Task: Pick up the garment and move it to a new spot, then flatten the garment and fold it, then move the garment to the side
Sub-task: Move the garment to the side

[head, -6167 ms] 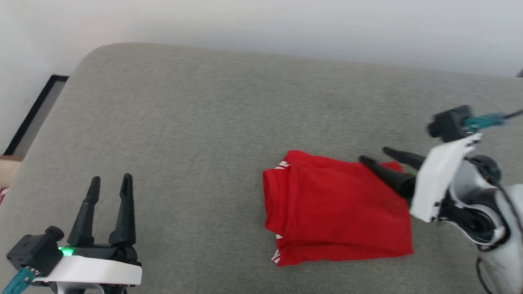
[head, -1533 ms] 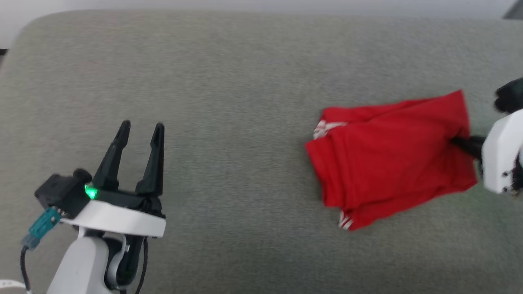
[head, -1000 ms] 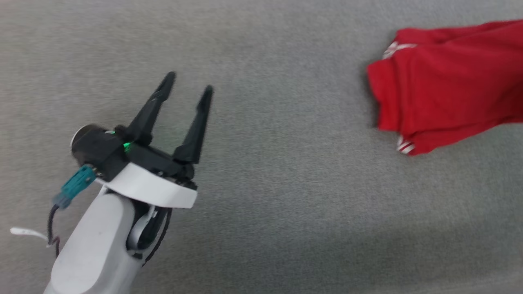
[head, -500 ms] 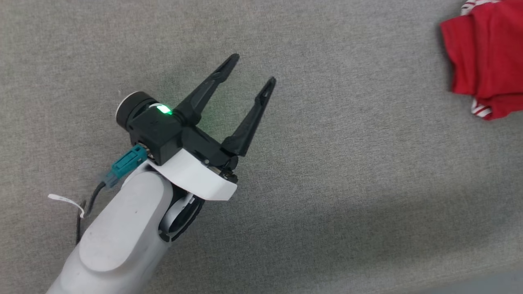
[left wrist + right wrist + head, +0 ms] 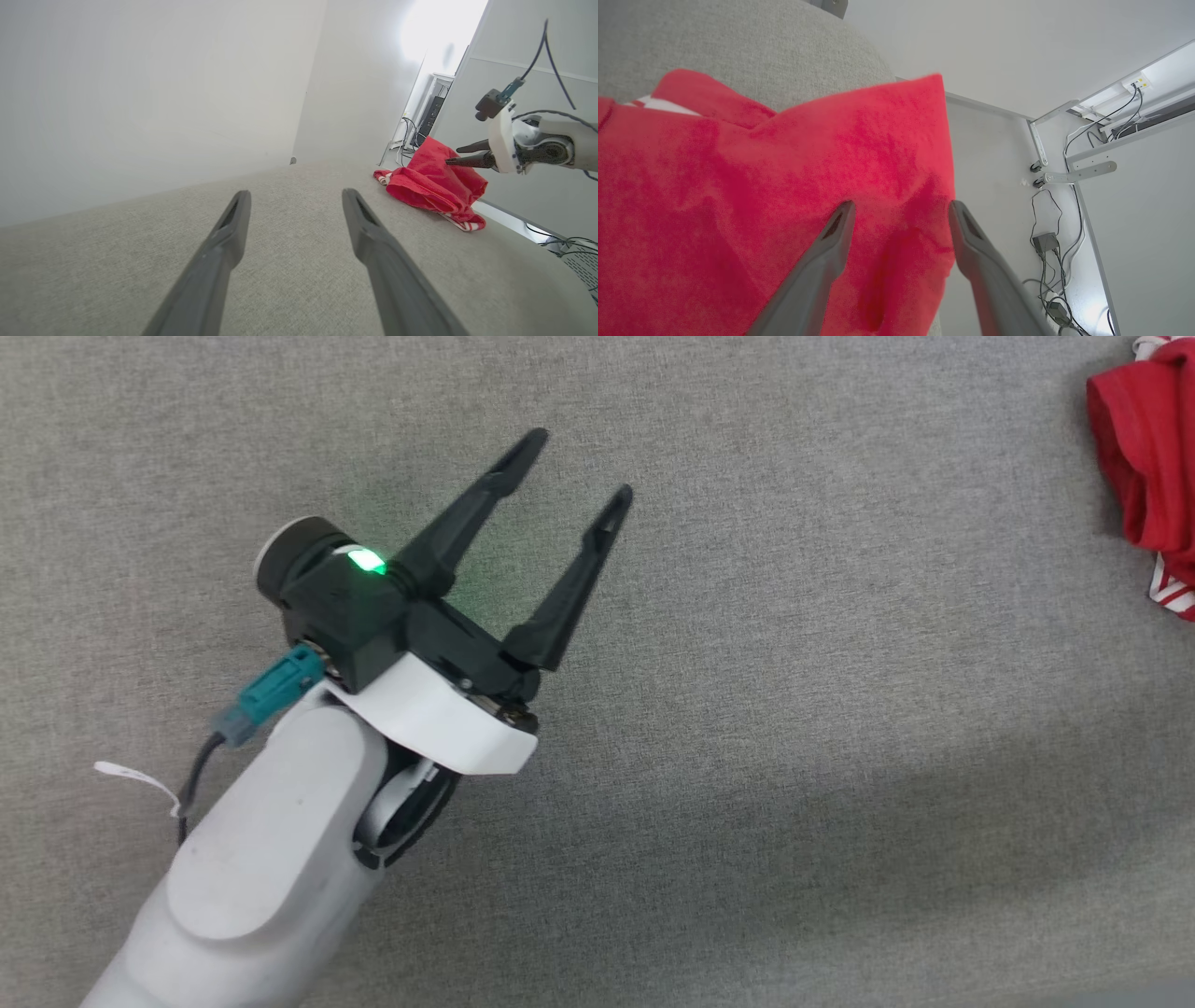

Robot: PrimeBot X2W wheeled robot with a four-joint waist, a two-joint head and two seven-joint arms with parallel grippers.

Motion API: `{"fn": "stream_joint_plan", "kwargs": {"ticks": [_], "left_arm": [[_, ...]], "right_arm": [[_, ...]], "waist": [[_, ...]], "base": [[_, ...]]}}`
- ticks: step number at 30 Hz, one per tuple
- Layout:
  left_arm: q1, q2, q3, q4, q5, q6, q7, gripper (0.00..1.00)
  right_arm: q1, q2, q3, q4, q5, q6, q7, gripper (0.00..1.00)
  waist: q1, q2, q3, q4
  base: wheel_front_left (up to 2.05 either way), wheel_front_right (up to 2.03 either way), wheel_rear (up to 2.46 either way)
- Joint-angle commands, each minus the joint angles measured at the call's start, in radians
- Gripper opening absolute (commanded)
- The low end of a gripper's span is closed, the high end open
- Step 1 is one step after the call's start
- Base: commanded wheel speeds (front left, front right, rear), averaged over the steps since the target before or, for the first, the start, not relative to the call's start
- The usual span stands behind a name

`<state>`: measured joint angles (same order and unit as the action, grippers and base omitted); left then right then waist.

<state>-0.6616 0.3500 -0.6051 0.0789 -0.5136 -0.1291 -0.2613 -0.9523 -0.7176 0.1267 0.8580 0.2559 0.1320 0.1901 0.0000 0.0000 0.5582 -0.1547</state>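
My camera had swung and the right tool had sprung apart, leaving the garment at the surface's edge. The left tool hung spread over the surface's middle. As I pulled back, the right tool could snag cloth and drag it off.

On my head view the garment runs off the right edge, so I get just a red sliver and some striped hem. From the right wrist it is blurred and spills past the left and bottom edges; whether the right gripper touches the cloth I cannot tell
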Motion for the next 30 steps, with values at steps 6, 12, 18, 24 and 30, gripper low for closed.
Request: {"fn": "stream_joint_plan", "kwargs": {"ticks": [6,12,18,24,30], "left_arm": [[0.051,0.006,0.074,-0.017,-0.016,-0.001,-0.005,1.00],[0.115,-0.004,0.174,-0.023,-0.009,-0.002,-0.005,1.00],[0.183,-0.025,0.288,-0.013,0.008,-0.001,-0.005,1.00],[0.246,-0.061,0.403,-0.015,0.068,-0.001,-0.005,1.00],[0.306,-0.081,0.477,-0.031,0.100,-0.002,-0.005,1.00]], "right_arm": [[-0.029,0.020,-0.028,0.021,0.001,-0.003,-0.048,1.00],[0.004,0.057,-0.027,-0.018,0.068,-0.003,-0.105,1.00],[0.059,0.101,0.003,-0.098,0.139,-0.003,-0.163,1.00],[0.137,0.145,0.046,-0.185,0.177,-0.003,-0.227,1.00],[0.207,0.180,0.080,-0.248,0.214,-0.003,-0.279,1.00]], "waist": [[0.0000,0.0000,-0.034,0.008],[0.0000,0.0000,-0.086,0.017],[0.0000,0.0000,-0.143,0.026],[0.0000,0.0000,-0.202,0.041],[0.0000,0.0000,-0.247,0.058]], "base": [[0.00,0.00,0.00],[0.00,0.00,0.00],[0.00,0.00,0.00],[0.00,0.00,0.00],[0.00,0.00,0.00]]}}
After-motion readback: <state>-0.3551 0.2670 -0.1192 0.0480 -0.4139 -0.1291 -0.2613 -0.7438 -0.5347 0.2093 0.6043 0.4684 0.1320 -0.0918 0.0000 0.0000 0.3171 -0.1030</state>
